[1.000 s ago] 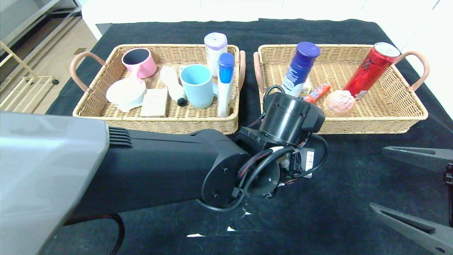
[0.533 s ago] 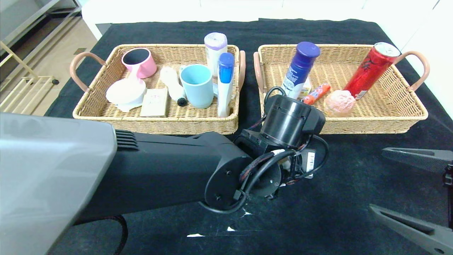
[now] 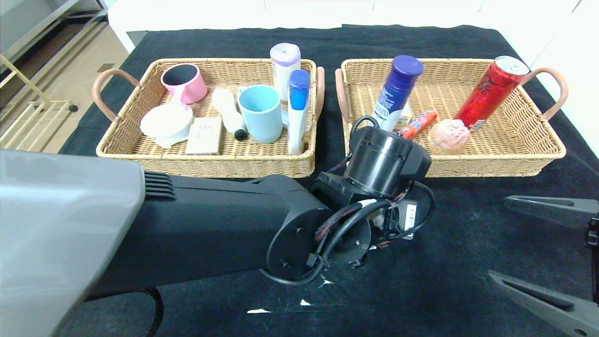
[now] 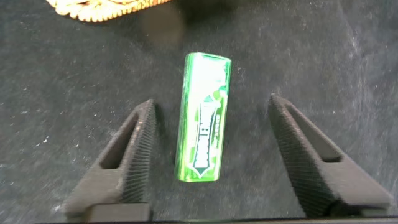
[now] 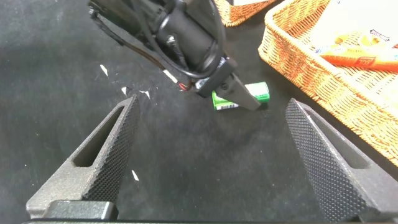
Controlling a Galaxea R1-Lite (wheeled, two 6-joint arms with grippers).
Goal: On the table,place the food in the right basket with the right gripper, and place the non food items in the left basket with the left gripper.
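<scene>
— What's changing for you since a second ago?
— Your left gripper [image 4: 211, 155] is spreading its fingers wide around the one green gum pack [image 4: 203, 118], which is lying flat on the counter [image 3: 468, 262], touching neither finger.
— Anything hiding?
— In the head view your left arm is covering the pack. Two baskets: left basket [image 3: 206, 161], right basket [image 3: 496, 164]. Your right gripper [image 5: 217, 155] is hanging open nearby.
</scene>
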